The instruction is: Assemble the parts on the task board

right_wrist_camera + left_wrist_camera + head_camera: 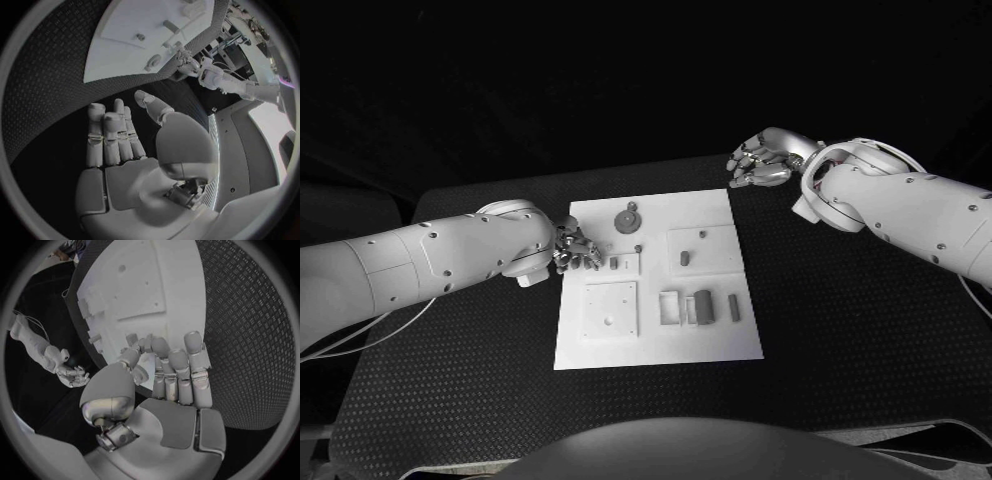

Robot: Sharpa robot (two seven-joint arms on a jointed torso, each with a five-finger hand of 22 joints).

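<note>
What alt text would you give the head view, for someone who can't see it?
A white task board lies on a black table, with small grey parts on it. The left robot hand rests at the board's left edge; the right robot hand hovers beyond its far right corner.

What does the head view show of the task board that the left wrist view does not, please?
Head view alone: the whole task board with its grey parts, such as the round part and the upright parts in their slots. Left wrist view alone: the left hand from its palm side, fingers curled over the board's edge. Both: the board, the left hand and the right hand.
</note>
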